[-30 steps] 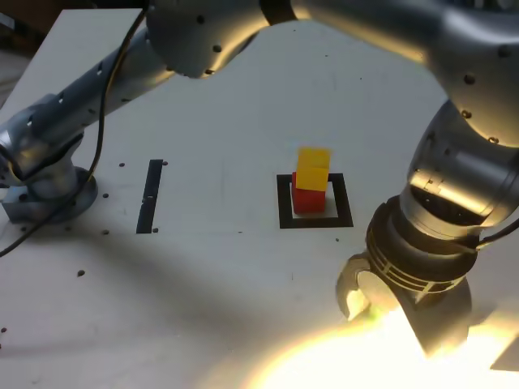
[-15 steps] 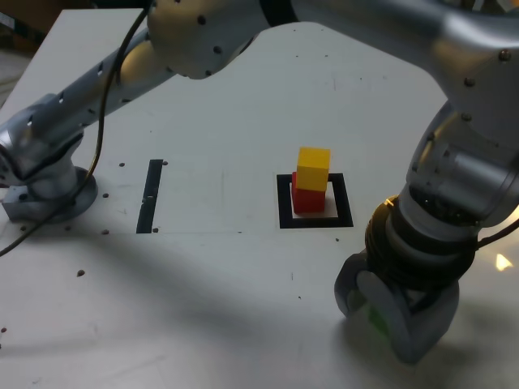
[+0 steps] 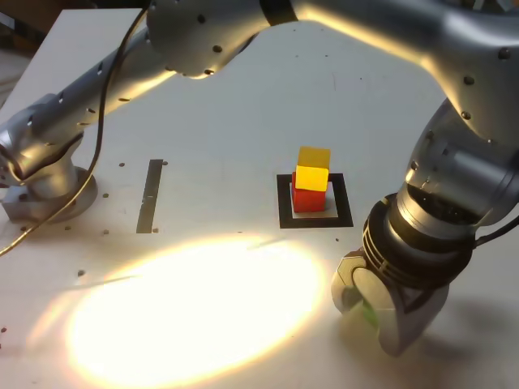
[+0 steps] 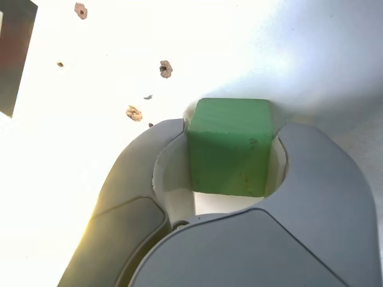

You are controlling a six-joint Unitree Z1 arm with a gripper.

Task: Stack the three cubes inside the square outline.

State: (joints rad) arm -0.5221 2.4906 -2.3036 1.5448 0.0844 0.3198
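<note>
Green cube (image 4: 230,147) sits between the closed-in fingertips of the tool (image 4: 233,134)

Bright oval light patch (image 3: 199,312) glaring on the white tabletop (image 3: 243,105). Black strip (image 3: 150,196) lying in the exterior view's left half. Small dark marks dotting the tabletop.

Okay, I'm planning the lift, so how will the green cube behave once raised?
The green cube looks rigid, its faces flat and edges straight. It probably won't roll, and seems unlikely to slip, with the claw's fingers on opposite sides.
</note>
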